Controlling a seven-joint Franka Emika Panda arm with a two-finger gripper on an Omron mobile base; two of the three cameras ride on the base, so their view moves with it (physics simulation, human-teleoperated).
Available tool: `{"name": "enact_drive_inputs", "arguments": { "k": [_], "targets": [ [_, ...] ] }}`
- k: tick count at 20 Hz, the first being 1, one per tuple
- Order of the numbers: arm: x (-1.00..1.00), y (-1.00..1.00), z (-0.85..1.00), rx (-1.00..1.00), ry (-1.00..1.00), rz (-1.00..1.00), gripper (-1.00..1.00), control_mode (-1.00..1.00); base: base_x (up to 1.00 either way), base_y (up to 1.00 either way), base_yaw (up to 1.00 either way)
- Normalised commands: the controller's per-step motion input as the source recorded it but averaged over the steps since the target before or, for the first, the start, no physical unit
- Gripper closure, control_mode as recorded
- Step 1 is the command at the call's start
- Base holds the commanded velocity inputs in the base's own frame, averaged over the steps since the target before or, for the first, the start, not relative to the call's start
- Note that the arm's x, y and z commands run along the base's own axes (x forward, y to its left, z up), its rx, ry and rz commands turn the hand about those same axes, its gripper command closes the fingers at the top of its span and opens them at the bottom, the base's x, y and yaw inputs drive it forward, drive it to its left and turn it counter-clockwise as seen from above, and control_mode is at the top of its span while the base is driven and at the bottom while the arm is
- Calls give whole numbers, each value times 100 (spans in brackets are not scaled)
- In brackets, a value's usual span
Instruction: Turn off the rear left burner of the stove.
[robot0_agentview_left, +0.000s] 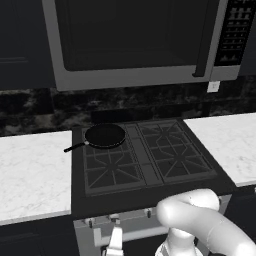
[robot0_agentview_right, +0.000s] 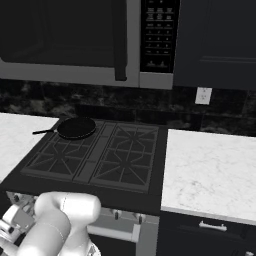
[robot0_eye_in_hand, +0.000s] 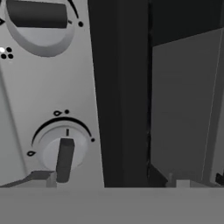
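The black stove (robot0_agentview_left: 145, 192) stands between two white counters. A round black frying pan (robot0_agentview_left: 105, 135) covers most of its rear left burner (robot0_agentview_left: 127, 131). My gripper (robot0_agentview_left: 115, 244) hangs low in front of the silver front panel (robot0_agentview_left: 132, 219), just below the small knobs. In the hand view the gripper (robot0_eye_in_hand: 109, 179) is open and close to the panel. One round knob (robot0_eye_in_hand: 64, 151) with a near-upright dark bar sits just above the left fingertip (robot0_eye_in_hand: 40, 176). A second knob (robot0_eye_in_hand: 38, 19) with a crosswise bar is at the top left. Nothing is between the fingers.
A large dark microwave (robot0_agentview_left: 135, 40) with a silver frame hangs above the stove. White marble counters (robot0_agentview_left: 30, 175) (robot0_agentview_right: 210, 170) flank it. Dark cabinets sit below the right counter (robot0_agentview_right: 210, 232). My white arm (robot0_agentview_left: 200, 225) curves across the stove's front right.
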Motion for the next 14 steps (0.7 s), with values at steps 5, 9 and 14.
{"name": "enact_drive_inputs", "arguments": {
  "k": [5,9,14],
  "targets": [
    [23,0,0,22,0,11,-100,-100,0,0,0],
    [31,1,0,17,0,8,-100,-100,0,0,0],
    [19,16,-5,9,0,7,-100,-100,0,0,0]
  ]
}}
